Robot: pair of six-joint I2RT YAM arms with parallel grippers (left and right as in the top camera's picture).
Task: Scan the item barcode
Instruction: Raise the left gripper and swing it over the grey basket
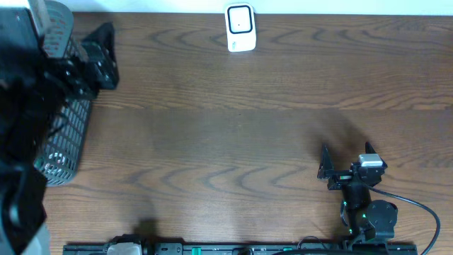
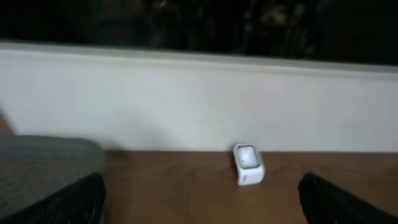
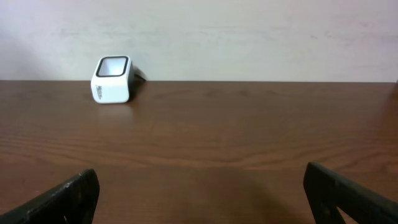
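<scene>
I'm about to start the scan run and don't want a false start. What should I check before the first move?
1. Barcode scanner upright at the table's far edge, nothing in front of it: ok.
2. Left gripper open and empty: ok.
3. Right gripper open and empty: ok.
4. Item to scan located: cannot tell. None shows in any view, and the inside of the mesh basket beside the left gripper is hidden.
5. Bare table between the right gripper and the scanner: ok.
</scene>
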